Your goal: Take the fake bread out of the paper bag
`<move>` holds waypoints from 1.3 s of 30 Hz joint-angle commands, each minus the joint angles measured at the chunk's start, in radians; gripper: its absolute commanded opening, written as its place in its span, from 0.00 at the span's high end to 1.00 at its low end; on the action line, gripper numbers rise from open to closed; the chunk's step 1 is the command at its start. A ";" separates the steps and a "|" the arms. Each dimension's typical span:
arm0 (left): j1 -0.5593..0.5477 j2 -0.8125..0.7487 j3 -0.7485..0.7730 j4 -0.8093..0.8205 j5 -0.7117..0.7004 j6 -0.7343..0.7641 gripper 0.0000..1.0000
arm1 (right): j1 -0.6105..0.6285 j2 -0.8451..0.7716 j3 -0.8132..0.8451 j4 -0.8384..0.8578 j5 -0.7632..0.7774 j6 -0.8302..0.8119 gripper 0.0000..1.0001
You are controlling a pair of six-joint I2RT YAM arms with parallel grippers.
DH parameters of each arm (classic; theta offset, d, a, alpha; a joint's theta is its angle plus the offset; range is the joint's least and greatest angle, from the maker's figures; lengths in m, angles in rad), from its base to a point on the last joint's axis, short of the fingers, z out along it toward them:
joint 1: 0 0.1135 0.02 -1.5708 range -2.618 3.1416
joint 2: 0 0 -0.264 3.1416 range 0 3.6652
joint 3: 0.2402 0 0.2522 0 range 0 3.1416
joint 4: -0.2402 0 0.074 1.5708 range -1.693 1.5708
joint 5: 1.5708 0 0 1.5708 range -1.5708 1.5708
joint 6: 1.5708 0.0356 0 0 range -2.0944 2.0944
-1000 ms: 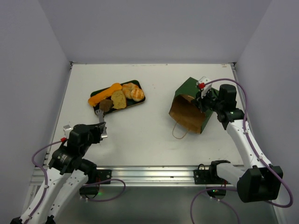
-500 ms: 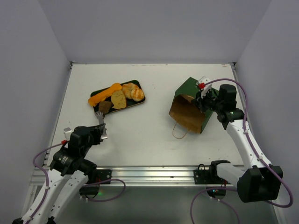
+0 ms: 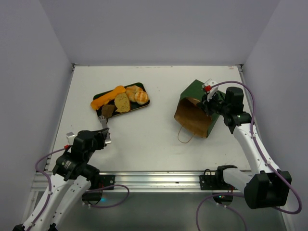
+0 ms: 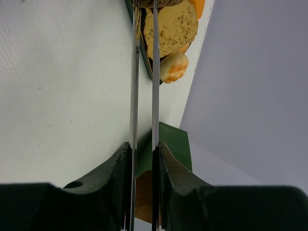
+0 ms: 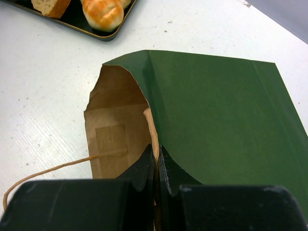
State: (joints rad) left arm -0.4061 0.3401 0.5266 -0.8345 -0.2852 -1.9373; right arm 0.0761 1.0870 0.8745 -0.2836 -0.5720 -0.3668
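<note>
At three o'clock the right pincer (image 5: 157,156) clamped the dark green kraft-lined paper bag (image 5: 216,110) by its rim; the left pincer (image 3: 105,132), at eight o'clock, held metal tongs.

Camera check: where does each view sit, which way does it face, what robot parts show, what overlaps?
Top external: above and behind the bases, facing down on the white table and dark green flat tray; left arm and right arm show.
Left wrist: on that wrist, looking along the left gripper, closed on metal tongs, at toy bread on the tray.
Right wrist: on that wrist, looking down the right gripper, pinched on the dark green paper bag's rim.
Shared: both wrist views catch bag and tray.
</note>
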 commanded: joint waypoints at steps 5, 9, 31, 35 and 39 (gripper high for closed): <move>0.006 0.000 0.004 0.043 -0.048 -0.026 0.71 | -0.004 -0.012 -0.011 0.029 -0.035 0.006 1.00; 0.006 -0.001 0.006 0.041 -0.048 -0.026 0.67 | -0.006 -0.012 -0.011 0.029 -0.034 0.006 1.00; 0.006 0.016 0.064 0.049 -0.039 0.024 0.62 | -0.006 -0.015 -0.011 0.026 -0.034 0.006 1.00; 0.006 0.065 0.119 0.092 0.020 0.078 0.65 | -0.004 -0.013 -0.011 0.027 -0.034 0.003 1.00; 0.006 0.109 0.168 0.123 0.089 0.135 0.69 | -0.006 -0.012 -0.011 0.027 -0.029 0.003 1.00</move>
State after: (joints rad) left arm -0.4061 0.4194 0.6270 -0.7959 -0.2409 -1.8679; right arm 0.0761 1.0870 0.8742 -0.2840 -0.5720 -0.3668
